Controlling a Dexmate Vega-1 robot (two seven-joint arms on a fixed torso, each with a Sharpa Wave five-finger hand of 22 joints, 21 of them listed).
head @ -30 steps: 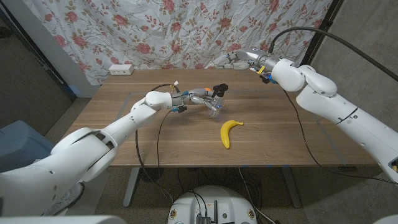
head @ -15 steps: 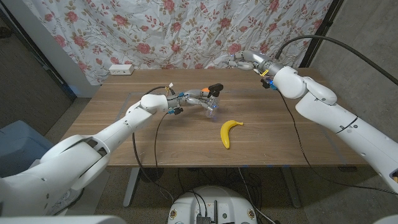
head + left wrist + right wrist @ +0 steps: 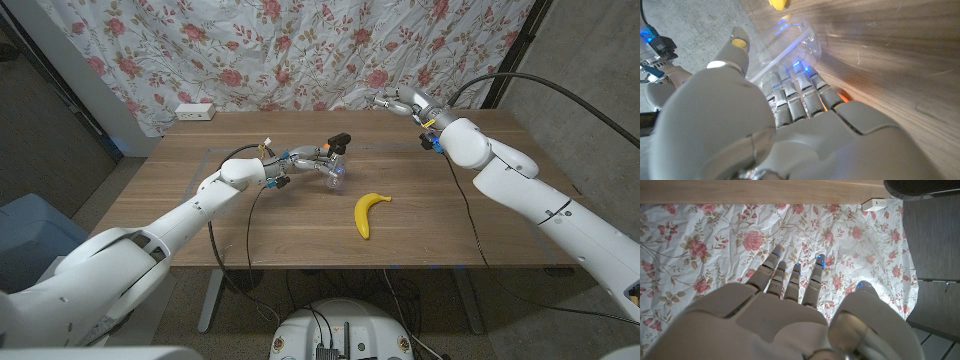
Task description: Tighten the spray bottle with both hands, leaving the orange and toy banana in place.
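Note:
A clear spray bottle [image 3: 335, 172] with a black trigger head [image 3: 340, 140] sits mid-table in the head view, gripped by my left hand [image 3: 305, 158]. In the left wrist view the fingers [image 3: 800, 97] wrap the transparent bottle [image 3: 790, 42]. A small orange patch [image 3: 841, 95] shows beside the fingers, and I cannot tell whether it is the orange. The yellow toy banana [image 3: 368, 212] lies on the table on the near side of the bottle, and its tip [image 3: 777, 4] is apart from the hand. My right hand [image 3: 400, 101] hovers over the table's far edge, fingers [image 3: 790, 280] spread, holding nothing.
A floral curtain [image 3: 300, 50] hangs behind the wooden table [image 3: 450, 220]. A white power strip [image 3: 194, 111] lies at the far left corner. Cables trail from both wrists across the tabletop.
My right hand has drawn back to the right along the far edge, away from the bottle. My left hand has shifted the bottle slightly left and farther from me.

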